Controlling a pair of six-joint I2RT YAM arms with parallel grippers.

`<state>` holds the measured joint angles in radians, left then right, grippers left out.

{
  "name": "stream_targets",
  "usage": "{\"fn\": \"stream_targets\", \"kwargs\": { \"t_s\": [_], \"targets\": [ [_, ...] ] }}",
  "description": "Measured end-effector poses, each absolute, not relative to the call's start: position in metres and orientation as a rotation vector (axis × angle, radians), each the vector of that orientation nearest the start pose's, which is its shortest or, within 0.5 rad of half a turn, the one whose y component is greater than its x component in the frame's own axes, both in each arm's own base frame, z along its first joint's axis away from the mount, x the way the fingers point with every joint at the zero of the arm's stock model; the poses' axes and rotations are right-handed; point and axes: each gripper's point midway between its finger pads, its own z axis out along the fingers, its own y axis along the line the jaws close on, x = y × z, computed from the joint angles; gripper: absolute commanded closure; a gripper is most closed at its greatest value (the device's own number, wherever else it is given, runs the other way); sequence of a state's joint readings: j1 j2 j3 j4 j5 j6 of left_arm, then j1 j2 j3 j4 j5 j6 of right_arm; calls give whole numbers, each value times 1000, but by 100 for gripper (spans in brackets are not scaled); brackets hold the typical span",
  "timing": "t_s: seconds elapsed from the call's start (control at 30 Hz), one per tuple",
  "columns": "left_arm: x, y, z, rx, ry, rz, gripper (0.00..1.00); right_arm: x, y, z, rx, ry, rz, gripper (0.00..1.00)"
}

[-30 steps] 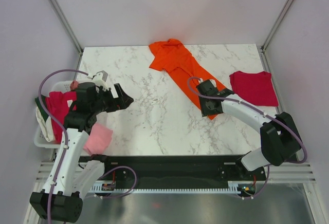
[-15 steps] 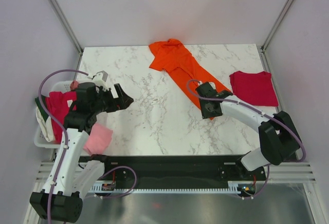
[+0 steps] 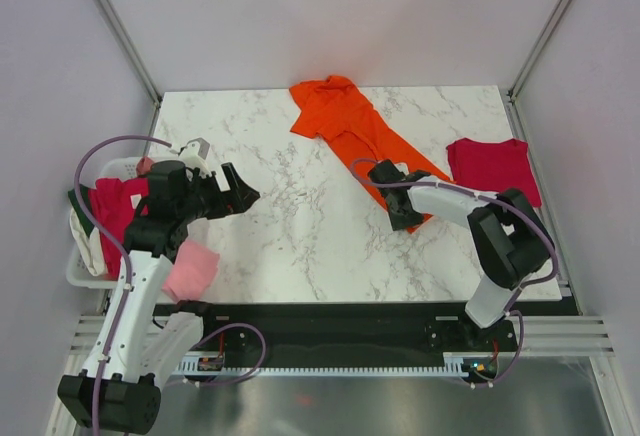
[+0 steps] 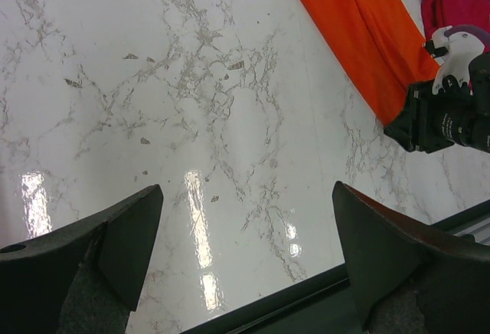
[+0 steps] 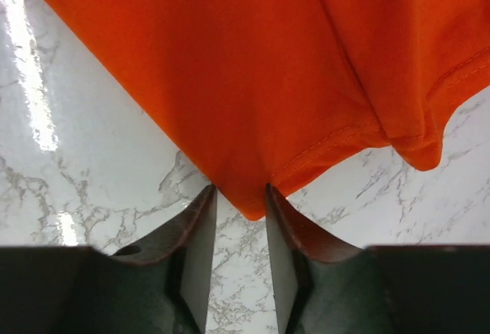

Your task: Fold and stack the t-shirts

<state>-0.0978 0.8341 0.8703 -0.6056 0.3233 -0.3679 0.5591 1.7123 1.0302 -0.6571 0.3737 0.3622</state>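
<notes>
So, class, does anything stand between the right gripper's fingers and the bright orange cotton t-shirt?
Nothing visible does. A hem corner of the bright orange cotton t-shirt lies in the gap between the fingers of the right gripper, on the white marble tabletop. The crimson red t-shirt lies apart, further right.

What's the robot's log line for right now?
left jaws: open, empty | right jaws: astride orange tee corner | red tee: far right

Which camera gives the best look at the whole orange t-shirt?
The top external view: the orange t-shirt shows nearly whole, bunched at its far end, stretching toward the right gripper. The left wrist view catches only a strip; the right wrist view only its near corner, between the fingers.
</notes>
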Motion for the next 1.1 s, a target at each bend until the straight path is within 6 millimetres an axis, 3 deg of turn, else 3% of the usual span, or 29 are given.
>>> {"fn": "stream_targets", "kwargs": {
  "t_s": [0.13,0.17,0.3,0.43,0.5,0.53,0.57,0.63,0.7,0.77,0.87,0.93,1.03,1.1],
  "targets": [
    [254,-95,219,-99,2166,-616,0,284,114,18,-216,2746,-364,88],
    [254,-95,219,-99,2165,-616,0,283,114,18,-214,2746,-367,99],
    [254,-95,219,-99,2167,-616,0,276,125,16,-259,2749,-351,100],
    [254,-95,218,-100,2170,-616,0,251,177,16,-372,2741,-220,100],
    [253,-95,218,-101,2172,-616,0,229,225,17,-437,2741,-88,92],
    [253,-95,218,-101,2172,-616,0,219,253,19,-465,2740,-8,79],
    [253,-95,217,-101,2173,-615,0,209,284,22,-486,2735,90,45],
    [253,-95,217,-102,2174,-615,0,190,343,34,-522,2711,315,27],
    [254,-95,216,-104,2176,-613,0,183,376,51,-527,2678,470,23],
    [254,-95,215,-106,2183,-612,0,188,392,74,-500,2632,568,22],
    [255,-98,207,-102,2214,-615,0,206,383,114,-421,2566,654,24],
    [255,-104,200,-87,2246,-627,0,224,364,141,-336,2506,701,28],
    [249,-123,183,-58,2319,-670,0,246,315,161,-189,2448,698,36],
    [242,-137,171,-40,2364,-701,1,259,276,154,-79,2439,645,39]
  ]
}}
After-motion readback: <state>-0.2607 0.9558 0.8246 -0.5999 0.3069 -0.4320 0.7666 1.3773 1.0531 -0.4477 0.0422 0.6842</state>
